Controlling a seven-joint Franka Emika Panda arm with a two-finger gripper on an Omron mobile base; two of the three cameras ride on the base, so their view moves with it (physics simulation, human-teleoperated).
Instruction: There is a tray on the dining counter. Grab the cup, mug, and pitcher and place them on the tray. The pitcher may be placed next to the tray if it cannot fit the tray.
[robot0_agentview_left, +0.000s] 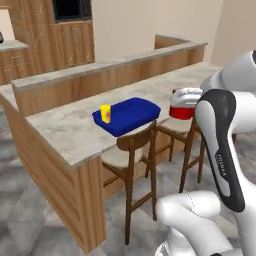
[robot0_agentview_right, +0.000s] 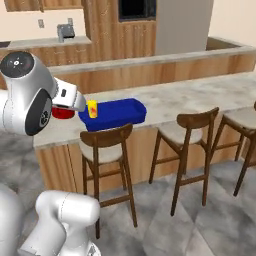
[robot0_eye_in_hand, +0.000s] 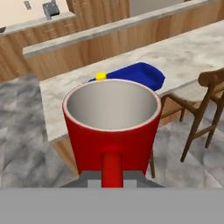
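Up close in the hand view, the red mug (robot0_eye_in_hand: 111, 127) stands upright just ahead of the gripper (robot0_eye_in_hand: 112, 177), its handle pointing back between the jaws, which pinch it. From the left base view, the yellow cup (robot0_agentview_left: 105, 113) stands upright on the left end of the dark blue tray (robot0_agentview_left: 134, 112), which lies on the dining counter (robot0_agentview_left: 70, 130) near its front edge. Right of the tray, the mug is carried above the wooden stools (robot0_agentview_left: 134, 170), partly hidden by the white arm (robot0_agentview_left: 220, 145).
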